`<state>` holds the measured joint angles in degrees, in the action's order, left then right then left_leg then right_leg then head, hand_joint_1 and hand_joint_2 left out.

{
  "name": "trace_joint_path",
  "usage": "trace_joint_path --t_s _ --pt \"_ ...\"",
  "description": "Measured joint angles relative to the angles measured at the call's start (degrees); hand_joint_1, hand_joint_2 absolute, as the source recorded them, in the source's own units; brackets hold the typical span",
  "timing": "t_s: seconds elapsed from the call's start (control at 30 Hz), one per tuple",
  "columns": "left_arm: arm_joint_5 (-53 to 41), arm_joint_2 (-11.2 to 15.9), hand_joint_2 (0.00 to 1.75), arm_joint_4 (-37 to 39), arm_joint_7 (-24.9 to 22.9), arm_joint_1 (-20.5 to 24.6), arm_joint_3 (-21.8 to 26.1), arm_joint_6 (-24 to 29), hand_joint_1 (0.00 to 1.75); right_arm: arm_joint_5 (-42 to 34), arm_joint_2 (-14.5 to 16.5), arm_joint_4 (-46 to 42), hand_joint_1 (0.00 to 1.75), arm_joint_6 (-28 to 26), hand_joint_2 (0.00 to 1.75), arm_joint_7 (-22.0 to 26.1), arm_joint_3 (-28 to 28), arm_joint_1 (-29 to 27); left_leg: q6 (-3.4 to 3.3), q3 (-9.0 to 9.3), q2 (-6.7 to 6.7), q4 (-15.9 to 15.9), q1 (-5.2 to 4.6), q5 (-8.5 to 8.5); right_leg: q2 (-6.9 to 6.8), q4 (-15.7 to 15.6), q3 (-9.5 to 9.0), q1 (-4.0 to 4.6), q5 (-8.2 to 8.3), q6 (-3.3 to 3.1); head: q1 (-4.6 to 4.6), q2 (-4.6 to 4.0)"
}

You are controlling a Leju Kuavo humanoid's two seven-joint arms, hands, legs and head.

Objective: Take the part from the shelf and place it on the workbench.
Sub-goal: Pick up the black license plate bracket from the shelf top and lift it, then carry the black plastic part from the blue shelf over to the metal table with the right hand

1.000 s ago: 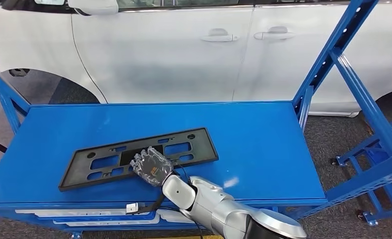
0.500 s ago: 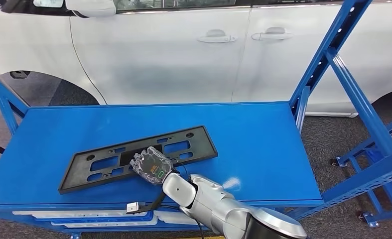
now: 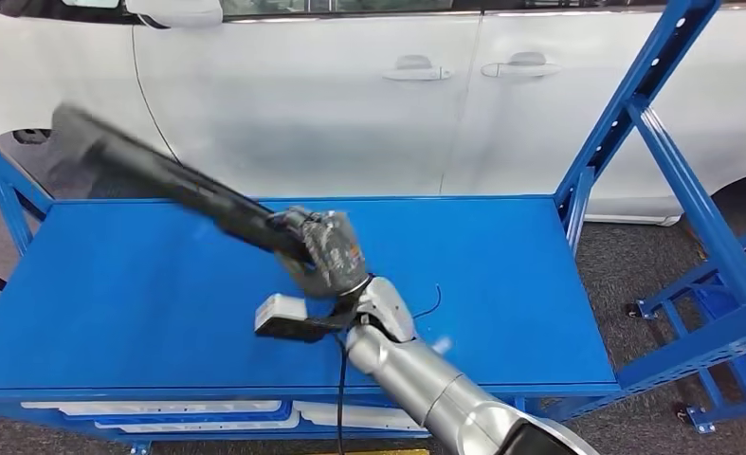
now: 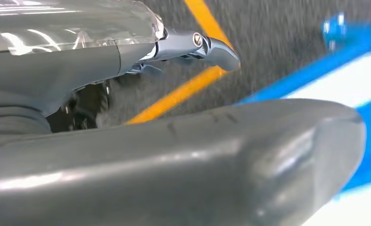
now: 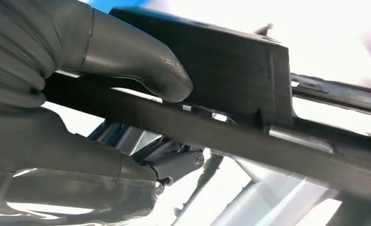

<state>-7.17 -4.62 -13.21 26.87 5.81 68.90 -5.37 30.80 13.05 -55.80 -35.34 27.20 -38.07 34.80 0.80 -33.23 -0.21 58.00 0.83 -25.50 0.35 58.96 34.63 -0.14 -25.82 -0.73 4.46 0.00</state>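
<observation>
Matt black plastic part; glossy blue painted metal shelf; shiny white car body.

White car behind, grey floor

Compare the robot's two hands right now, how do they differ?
The right hand grips the black plate frame and holds it above the blue shelf; the left hand holds nothing. The right hand's fingers wrap the frame's edge; the left hand's fingers hang free over the floor. Both have grey ribbed covers.
</observation>
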Motion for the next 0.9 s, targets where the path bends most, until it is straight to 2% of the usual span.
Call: trace_joint_path --t_s 0.07,0.1,0.17,0.2,0.23,0.27,0.33,0.37,0.4,0.43,0.53,0.57,0.6,0.7,0.73,0.77,0.8,0.83,0.9 --pt "0.06 0.01 0.0 0.01 0.95 -0.31 0.09 1.13 0.0 -10.56 -2.48 -9.18 1.75 5.01 1.75 3.13 2.09 -2.38 -0.8 0.22 -0.02 -0.47 0.23 0.28 -0.05 1.55 0.57 -0.04 -1.28 0.65 -0.01 0.0" --pt "0.09 0.01 0.0 0.01 1.74 -0.39 0.19 2.12 0.0 -15.65 -3.84 -13.87 1.75 8.09 1.75 4.92 2.99 -3.64 -1.15 0.31 0.03 -0.66 0.34 0.37 -0.04 4.0 1.69 -0.07 -2.78 0.88 -0.01 0.0" --pt "0.07 0.01 0.0 0.01 3.57 -0.43 0.42 4.21 0.0 -24.49 -6.59 -23.26 1.75 14.29 1.75 8.51 4.8 -6.48 -1.58 0.29 0.07 -0.65 0.2 0.31 -0.04 11.6 5.38 -0.16 -6.38 1.19 -0.01 0.0" --pt "0.07 0.01 0.0 0.01 4.3 -0.45 0.5 5.06 0.0 -27.71 -7.82 -27.68 1.75 16.86 1.75 9.87 5.74 -7.86 -1.68 0.3 0.06 -0.61 0.15 0.24 -0.04 14.78 6.98 -0.21 -7.39 1.3 -0.01 0.0" --pt "0.07 0.01 0.0 0.01 4.77 -0.47 0.54 5.75 0.0 -29.89 -8.84 -31.51 1.75 18.79 1.75 10.76 6.59 -9.09 -1.73 0.35 0.03 -0.55 0.13 0.16 -0.05 16.22 7.79 -0.23 -7.35 1.35 -0.01 0.0" --pt "0.07 0.01 0.0 0.01 4.99 -0.47 0.56 6.35 0.0 -31.47 -9.62 -34.69 1.75 20.24 1.75 11.26 7.28 -10.08 -1.71 0.44 0.01 -0.47 0.12 0.04 -0.05 15.27 7.44 -0.24 -6.17 1.33 -0.01 0.0" --pt "0.08 -0.09 0.0 0.02 5.12 -0.45 0.57 7.01 0.0 -34.38 -10.7 -40.24 1.75 23.53 1.75 11.8 8.27 -11.58 -1.46 0.66 0.01 -0.21 0.11 -0.3 -0.07 7.97 4.01 -0.25 -2.26 1.07 -0.01 0.0" --pt "0.08 -0.14 0.0 0.03 5.06 -0.41 0.57 6.96 0.0 -36.02 -11.06 -42.65 1.75 25.97 1.75 11.88 8.56 -12.24 -1.2 0.68 0.01 0.03 -0.01 -0.54 -0.06 4.24 2.22 -0.16 -0.82 0.85 0.0 0.0" --pt "0.08 -0.2 0.0 0.03 5.02 -0.37 0.57 6.63 0.0 -37.75 -11.38 -44.95 1.75 29.06 1.75 11.77 8.75 -12.93 -0.94 0.67 0.01 0.22 -0.12 -0.75 -0.05 1.67 1.0 -0.11 -0.04 0.59 0.0 0.0" --pt "0.07 -0.21 0.0 0.03 4.96 -0.33 0.57 6.12 0.0 -39.52 -11.7 -47.14 1.75 32.86 1.75 11.5 8.88 -13.69 -0.64 0.65 0.01 0.34 -0.22 -0.92 -0.01 0.52 0.46 -0.01 0.07 0.33 0.0 0.0" --pt "0.07 -0.15 0.0 0.04 4.47 -0.28 0.56 4.78 0.0 -44.03 -12.79 -52.19 1.75 46.3 1.75 11.1 8.72 -15.8 0.24 0.78 0.02 0.43 -0.23 -1.35 0.0 0.27 0.35 -0.01 0.05 -0.59 -0.01 0.0" --pt "0.07 -0.1 0.0 0.04 4.14 -0.26 0.56 4.66 0.0 -44.95 -13.08 -53.3 1.75 50.02 1.75 11.2 8.48 -16.3 0.56 0.48 0.04 1.31 -0.19 -2.09 -0.03 0.15 0.28 -0.14 0.1 -0.93 0.0 0.0" --pt "0.07 -0.05 0.0 0.05 3.73 -0.25 0.56 4.61 0.0 -45.7 -13.29 -54.13 1.75 52.86 1.75 11.31 8.16 -16.71 0.84 -0.37 0.05 3.38 -0.14 -3.44 -0.07 0.04 0.22 -0.28 0.18 -1.21 0.01 0.0" --pt "0.07 0.03 0.0 0.05 1.84 -0.22 0.92 3.76 0.0 -48.16 -13.98 -54.83 1.75 57.54 1.75 11.5 7.13 -17.04 1.41 -5.09 0.06 14.04 -0.03 -8.76 -0.17 0.08 0.27 -0.21 0.33 -1.65 0.01 0.0" --pt "0.07 0.06 0.0 0.05 1.19 -0.19 1.12 3.36 0.0 -48.93 -14.31 -54.72 1.75 58.45 1.75 11.49 6.82 -16.79 1.43 -5.89 0.06 15.96 -0.04 -9.22 -0.17 0.11 0.31 -0.14 0.38 -1.7 0.01 0.0" --pt "0.07 0.09 0.0 0.05 0.74 -0.13 1.28 3.06 0.0 -49.47 -14.6 -54.6 1.75 59.01 1.75 11.45 6.55 -16.45 1.33 -5.64 0.06 15.66 -0.05 -8.55 -0.15 0.13 0.33 -0.09 0.41 -1.72 0.01 0.0" --pt "0.07 0.11 0.0 0.05 0.48 -0.05 1.38 2.87 0.0 -49.76 -14.8 -54.53 1.75 59.29 1.75 11.41 6.33 -16.07 1.11 -4.27 0.06 13.12 -0.08 -6.95 -0.13 0.15 0.32 -0.03 0.44 -1.71 0.01 0.0" --pt "0.07 0.15 0.0 0.05 0.36 0.06 1.42 2.75 0.0 -49.92 -14.94 -54.49 1.75 59.42 1.75 11.37 6.18 -15.68 0.75 -2.11 0.06 9.02 -0.15 -4.91 -0.12 0.16 0.29 0.02 0.48 -1.65 0.01 0.0" --pt "0.07 0.33 0.0 0.07 0.26 0.37 1.48 2.68 0.0 -50.06 -15.15 -54.49 1.75 59.49 1.75 11.33 6.08 -15.03 0.03 1.4 0.1 1.99 -0.53 -2.28 -0.17 0.19 0.32 0.19 0.68 -1.29 0.01 0.0"
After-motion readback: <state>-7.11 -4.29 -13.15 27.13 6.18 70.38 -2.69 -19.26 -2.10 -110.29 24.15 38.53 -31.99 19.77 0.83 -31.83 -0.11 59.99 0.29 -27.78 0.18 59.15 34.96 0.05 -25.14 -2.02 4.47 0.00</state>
